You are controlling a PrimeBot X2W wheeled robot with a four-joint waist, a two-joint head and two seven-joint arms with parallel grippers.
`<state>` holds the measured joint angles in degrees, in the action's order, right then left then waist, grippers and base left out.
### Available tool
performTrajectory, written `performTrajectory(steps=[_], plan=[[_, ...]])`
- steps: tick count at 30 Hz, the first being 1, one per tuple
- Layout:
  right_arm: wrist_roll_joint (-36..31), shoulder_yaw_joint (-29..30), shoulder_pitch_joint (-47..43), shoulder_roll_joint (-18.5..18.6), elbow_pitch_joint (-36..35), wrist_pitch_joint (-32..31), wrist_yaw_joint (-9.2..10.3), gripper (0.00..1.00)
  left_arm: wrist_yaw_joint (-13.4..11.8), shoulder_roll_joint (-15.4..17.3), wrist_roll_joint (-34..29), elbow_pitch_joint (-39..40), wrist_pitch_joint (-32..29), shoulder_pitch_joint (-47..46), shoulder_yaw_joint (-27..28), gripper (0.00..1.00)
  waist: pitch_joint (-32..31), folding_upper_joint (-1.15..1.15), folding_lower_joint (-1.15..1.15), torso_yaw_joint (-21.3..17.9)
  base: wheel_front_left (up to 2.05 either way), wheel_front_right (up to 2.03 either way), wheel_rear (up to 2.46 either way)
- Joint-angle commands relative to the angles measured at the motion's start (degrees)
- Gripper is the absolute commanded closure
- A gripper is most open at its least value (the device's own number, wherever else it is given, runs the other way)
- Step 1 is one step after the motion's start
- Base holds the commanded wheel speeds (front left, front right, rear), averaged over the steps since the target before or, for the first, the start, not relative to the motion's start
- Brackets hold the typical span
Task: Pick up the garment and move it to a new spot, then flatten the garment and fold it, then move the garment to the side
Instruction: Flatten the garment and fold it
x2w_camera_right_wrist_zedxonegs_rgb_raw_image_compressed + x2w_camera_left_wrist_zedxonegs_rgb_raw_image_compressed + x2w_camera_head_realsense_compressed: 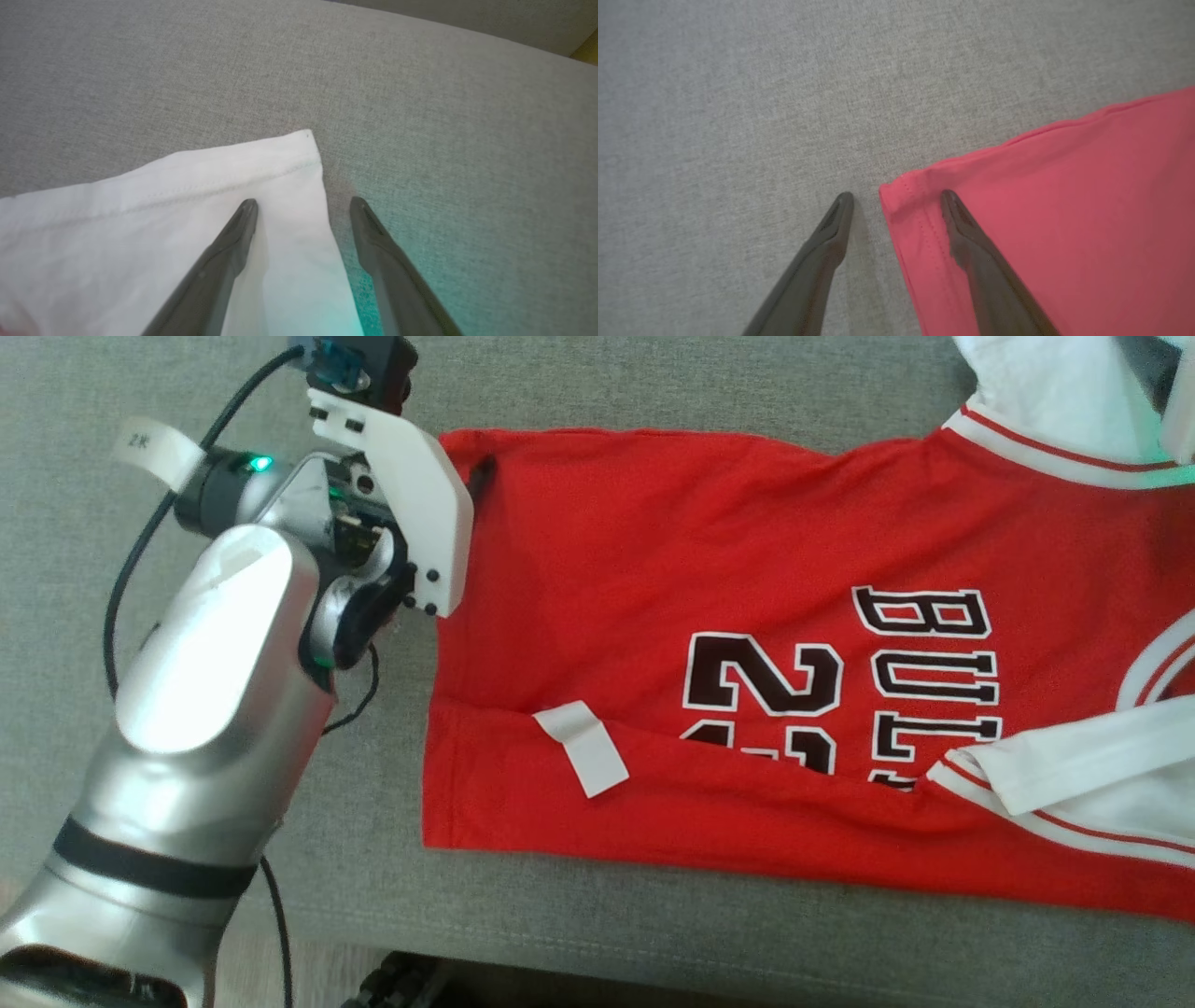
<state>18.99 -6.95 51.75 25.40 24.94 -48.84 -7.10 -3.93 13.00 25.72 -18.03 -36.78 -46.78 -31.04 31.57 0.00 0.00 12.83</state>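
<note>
The garment [653, 569] is a red jersey with white sleeves and dark lettering, spread flat on a grey cushion [653, 915]. Its near long edge is folded over, showing a white label [583, 747]. My left gripper [478, 478] sits at the jersey's far left corner. In the left wrist view it [896, 198] is open and straddles that red corner [1064, 210], one finger over the cloth and one over the cushion. My right gripper [303, 204] is open over the end of a white sleeve [140, 210], with one finger above the sleeve and the other above bare cushion.
The cushion's front edge runs along the bottom of the head view, with floor and a dark wheeled part [392, 985] below it. A black cable [121, 588] loops beside my left arm. A second grey cushion [514, 18] rises behind the right gripper.
</note>
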Motion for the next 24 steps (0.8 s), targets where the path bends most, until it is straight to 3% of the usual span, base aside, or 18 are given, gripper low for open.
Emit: performTrajectory(steps=[1, 6, 7, 8, 9, 17, 24], plan=[[0.26, -1.26, 1.61, -0.55, -0.48, 0.06, -0.39, 0.0, 0.38, 1.89, -0.59, 0.71, 0.05, -2.42, 1.76, 0.0, 0.24, 0.0, 0.0, -0.4, 0.0, 0.0, 0.0], [2.4, -3.63, 3.29, -1.29, 2.33, 0.34, -0.39, 0.02, 1.07, 1.96, -0.73, -1.84, -1.0, -3.46, 0.78, 0.0, 0.01, 0.0, 0.0, -0.97, 0.0, 0.0, 0.0], [3.12, -3.83, 3.47, -1.55, 2.76, 0.55, -0.39, 1.0, 1.29, 1.92, -0.5, -2.17, -1.29, -3.5, 0.67, 0.17, -0.08, 0.0, 0.0, -1.06, 0.0, 0.0, 0.0], [3.72, -4.11, 3.62, -1.71, 3.1, 0.76, -0.39, 1.0, 1.59, 1.96, -0.38, -2.42, -1.55, -3.57, 0.47, 0.65, -0.16, 0.0, 0.0, -1.13, 0.0, 0.0, 0.0], [4.45, -4.18, 3.77, -1.95, 3.34, 1.22, -0.39, 1.0, 1.75, 2.04, -0.35, -2.58, -1.62, -3.65, 0.36, 1.0, -0.22, 0.0, 0.0, -1.2, 0.0, 0.0, 0.0], [9.28, -3.75, 4.95, -3.52, 3.31, 6.11, -0.39, 1.0, 1.54, 3.01, 0.54, -2.36, 0.76, -2.85, 1.59, 1.0, -1.15, 0.0, 0.0, -2.69, 0.0, 0.0, 0.0], [13.89, -3.42, 3.39, -0.8, -1.38, 9.35, -0.39, 1.0, -0.06, 5.51, 2.29, 1.7, 5.02, 0.04, 5.44, 1.0, -3.43, 0.0, 0.0, -4.62, 0.0, 0.0, 0.0]])
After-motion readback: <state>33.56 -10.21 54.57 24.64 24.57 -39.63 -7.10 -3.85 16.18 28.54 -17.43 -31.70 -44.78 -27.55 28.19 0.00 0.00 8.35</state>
